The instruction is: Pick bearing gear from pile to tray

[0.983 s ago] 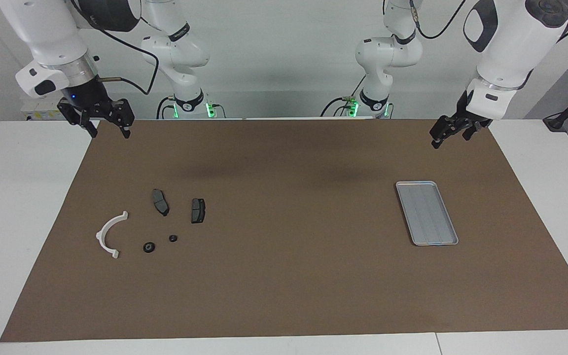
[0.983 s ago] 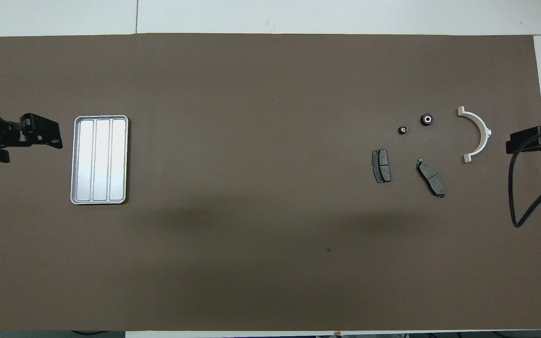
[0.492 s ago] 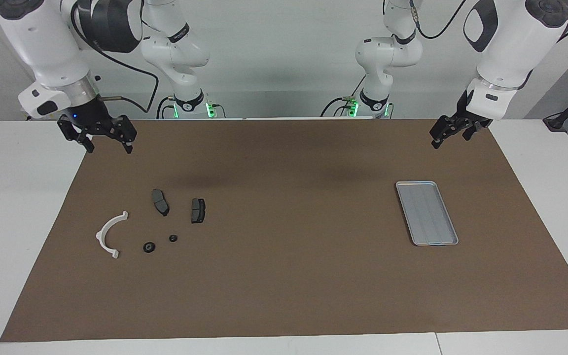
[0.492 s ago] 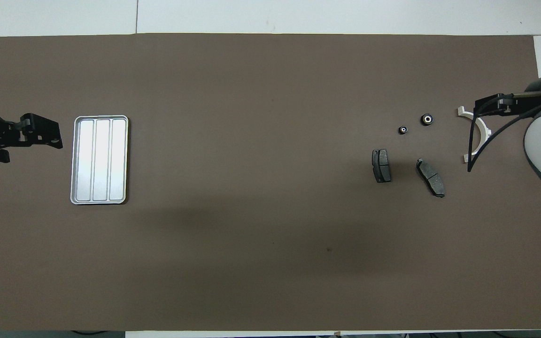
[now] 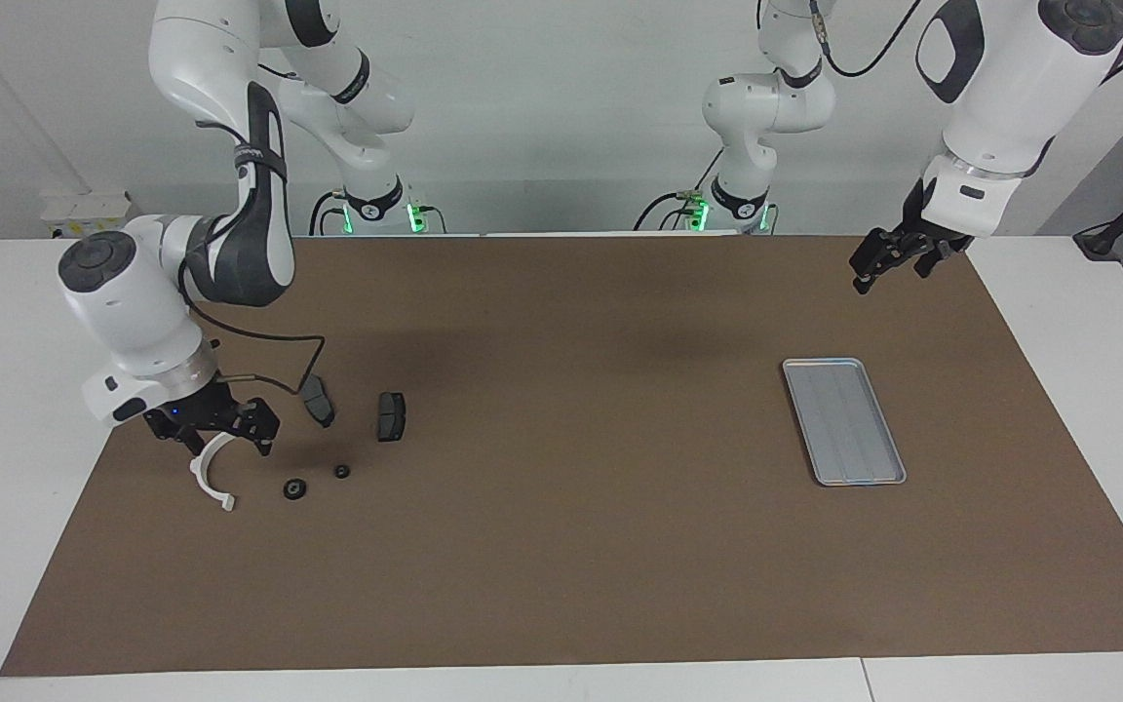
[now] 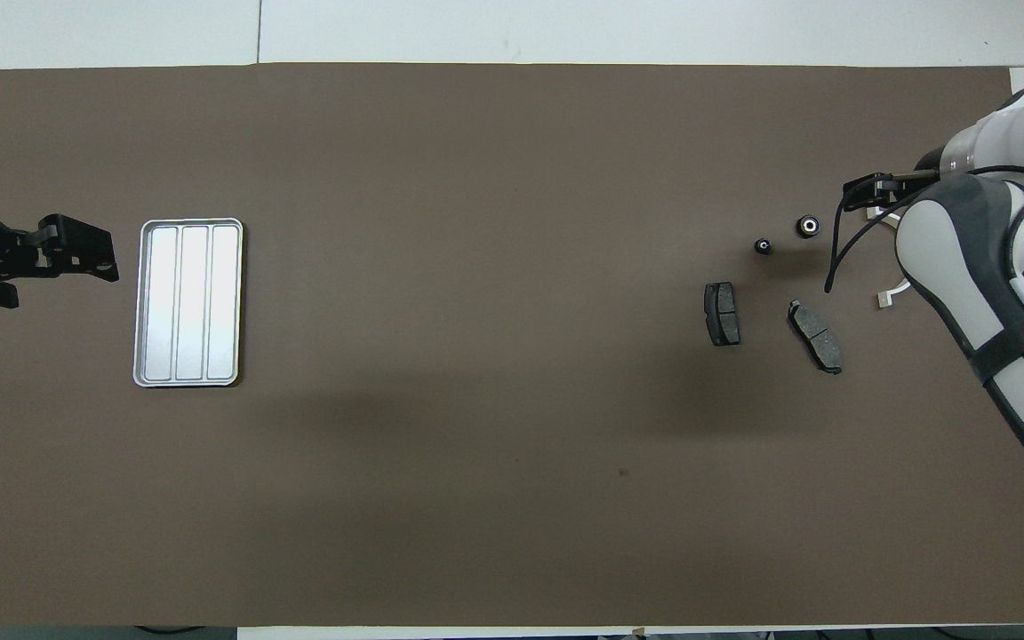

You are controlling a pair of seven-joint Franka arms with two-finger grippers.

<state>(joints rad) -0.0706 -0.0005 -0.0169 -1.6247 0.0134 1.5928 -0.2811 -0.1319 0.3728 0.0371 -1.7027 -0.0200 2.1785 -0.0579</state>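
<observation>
Facing view, starting at the lower left of the frame: the right claw (image 5: 230, 447) hangs low with its fingers spread wide, still some way above the white half-ring (image 5: 209, 480), a smooth plastic-looking arc with squared tips. It's not touching it. Just lower right of the claw, a bit apart, sit two black round pieces, the larger one (image 5: 295, 488) with a pale centre and the smaller one (image 5: 342, 472). They're both loose on the matte brown table (image 5: 561, 585), neither between the fingers. Above them lie two flat dark grey brake pads. The first pad (image 5: 317, 400) is partly crossed by the arm's cable and the second pad (image 5: 391, 416) is in plain sight. At the right of the frame is the tray (image 5: 844, 421), shallow silver metal with rounded corners and ribbed inside. The left claw (image 5: 878, 263) waits at the upper right, and it's spread wide.

In the overhead view the right arm hides most of the half-ring.
</observation>
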